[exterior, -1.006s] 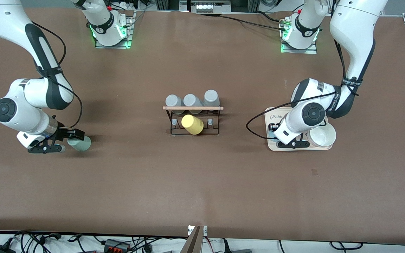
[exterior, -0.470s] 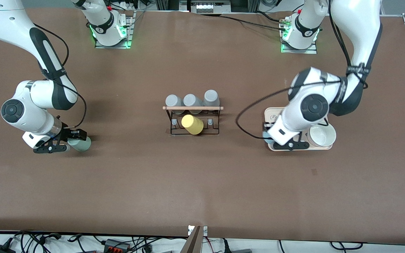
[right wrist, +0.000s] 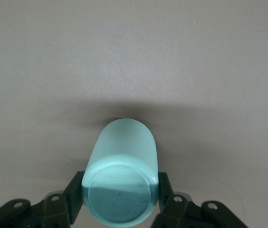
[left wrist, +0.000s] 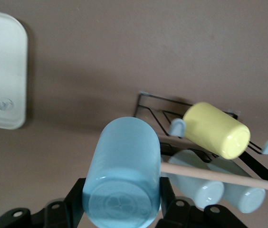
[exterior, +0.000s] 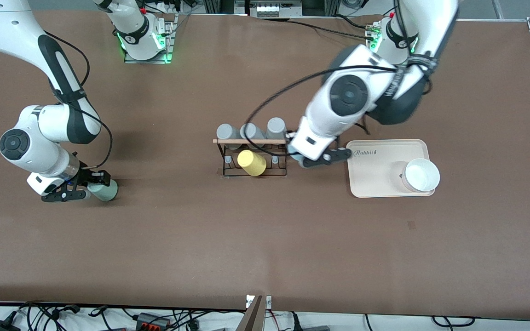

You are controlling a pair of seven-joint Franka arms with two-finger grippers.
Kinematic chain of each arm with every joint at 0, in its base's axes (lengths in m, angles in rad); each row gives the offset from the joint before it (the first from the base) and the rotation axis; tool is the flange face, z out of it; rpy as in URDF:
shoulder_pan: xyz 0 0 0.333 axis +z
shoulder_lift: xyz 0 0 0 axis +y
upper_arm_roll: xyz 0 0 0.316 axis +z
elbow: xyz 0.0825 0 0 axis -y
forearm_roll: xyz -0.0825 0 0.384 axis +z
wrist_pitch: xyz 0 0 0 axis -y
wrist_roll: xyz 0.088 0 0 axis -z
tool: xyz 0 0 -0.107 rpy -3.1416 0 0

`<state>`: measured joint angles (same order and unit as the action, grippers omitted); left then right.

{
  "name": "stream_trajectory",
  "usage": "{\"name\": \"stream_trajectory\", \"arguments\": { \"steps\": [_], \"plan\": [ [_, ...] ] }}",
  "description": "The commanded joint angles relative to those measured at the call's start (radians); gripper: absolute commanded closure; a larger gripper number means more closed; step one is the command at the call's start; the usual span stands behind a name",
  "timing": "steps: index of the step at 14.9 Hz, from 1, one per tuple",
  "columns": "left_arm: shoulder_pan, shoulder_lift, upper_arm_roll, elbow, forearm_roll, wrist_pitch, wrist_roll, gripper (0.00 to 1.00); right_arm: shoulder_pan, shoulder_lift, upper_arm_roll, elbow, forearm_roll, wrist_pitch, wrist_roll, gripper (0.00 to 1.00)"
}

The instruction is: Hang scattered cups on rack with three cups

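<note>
Both coloured cups are gripped but unhung — blue cup (left wrist: 124,175) clamped in the left gripper (exterior: 313,158) beside the rack (exterior: 253,158) (yellow cup (exterior: 251,162) already on), mint cup (right wrist: 121,178) clamped in the right gripper (exterior: 81,186).

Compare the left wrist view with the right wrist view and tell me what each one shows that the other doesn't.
Only the left wrist view shows the left gripper shut on the light blue cup, the rack with its yellow cup, grey cups and a corner of the cream tray. Only the right wrist view shows the right gripper shut on the mint green cup. Both show a cup held base toward the camera above the brown table.
</note>
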<state>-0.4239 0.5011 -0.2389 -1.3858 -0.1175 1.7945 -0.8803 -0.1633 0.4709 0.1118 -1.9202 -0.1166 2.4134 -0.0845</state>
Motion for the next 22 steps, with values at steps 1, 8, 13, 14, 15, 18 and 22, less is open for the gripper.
{"name": "stream_trajectory", "arguments": {
  "steps": [1, 8, 13, 14, 15, 18, 22],
  "plan": [
    [-0.058, 0.074, 0.01, 0.059, -0.014, 0.061, -0.083, 0.97, 0.01, -0.032, 0.012, 0.1, -0.005, -0.152, -0.005, 0.58],
    [-0.085, 0.131, 0.021, 0.088, -0.007, 0.183, -0.089, 0.99, 0.073, -0.055, 0.014, 0.348, 0.011, -0.468, 0.055, 0.57],
    [-0.087, 0.151, 0.023, 0.099, 0.002, 0.192, -0.085, 0.99, 0.102, -0.063, 0.014, 0.461, 0.09, -0.608, 0.063, 0.57],
    [-0.082, 0.157, 0.026, 0.109, 0.005, 0.192, -0.082, 0.99, 0.103, -0.063, 0.014, 0.478, 0.092, -0.628, 0.063, 0.57],
    [-0.079, 0.166, 0.026, 0.131, 0.007, 0.19, -0.082, 0.99, 0.105, -0.063, 0.014, 0.49, 0.092, -0.643, 0.063, 0.57],
    [-0.075, 0.183, 0.026, 0.174, 0.002, 0.18, -0.083, 1.0, 0.113, -0.063, 0.016, 0.527, 0.092, -0.686, 0.098, 0.57],
    [-0.096, 0.183, 0.026, 0.166, 0.042, 0.18, -0.086, 1.0, 0.142, -0.063, 0.016, 0.561, 0.092, -0.726, 0.152, 0.57]
  ]
}}
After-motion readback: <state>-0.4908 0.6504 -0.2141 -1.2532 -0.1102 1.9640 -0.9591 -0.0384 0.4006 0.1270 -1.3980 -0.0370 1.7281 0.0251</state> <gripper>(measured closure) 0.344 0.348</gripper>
